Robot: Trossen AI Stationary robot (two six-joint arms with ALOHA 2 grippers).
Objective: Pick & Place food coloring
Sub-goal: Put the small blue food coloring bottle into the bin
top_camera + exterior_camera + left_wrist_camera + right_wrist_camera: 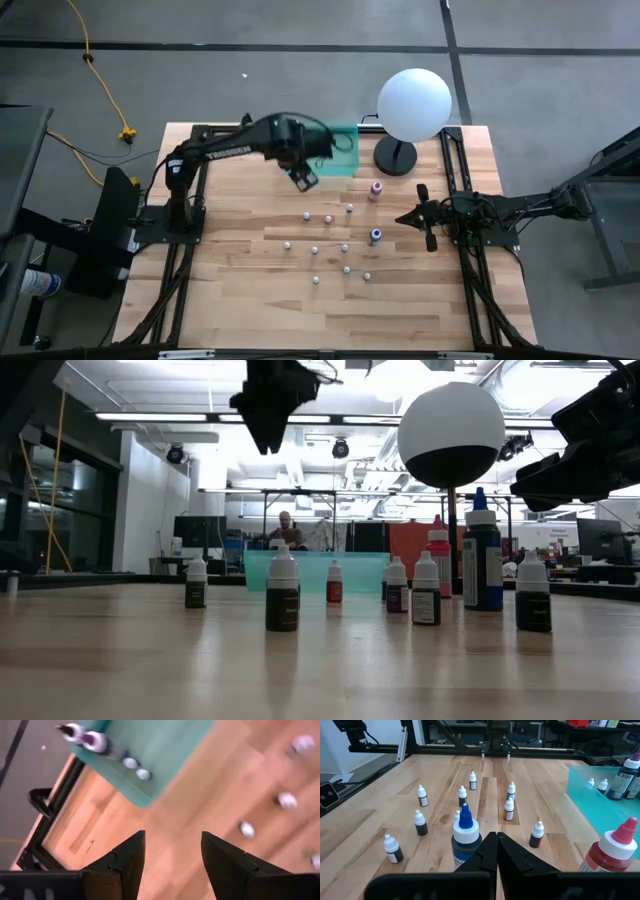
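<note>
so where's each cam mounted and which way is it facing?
High: overhead, straight down; both arms, left gripper empty by the teal tray.
Low: tabletop height, level across the bottles toward the room; arms overhead.
Left wrist: looks down past open fingers at the tray and wood.
Right wrist: looks across the table past shut fingers.
Shared: blue-capped bottle appears in the high view too.

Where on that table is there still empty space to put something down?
Bare wood lies along the table's near edge and its left side, beside the left arm's base. The middle is crowded with small bottles; the far edge holds the tray and lamp.
</note>
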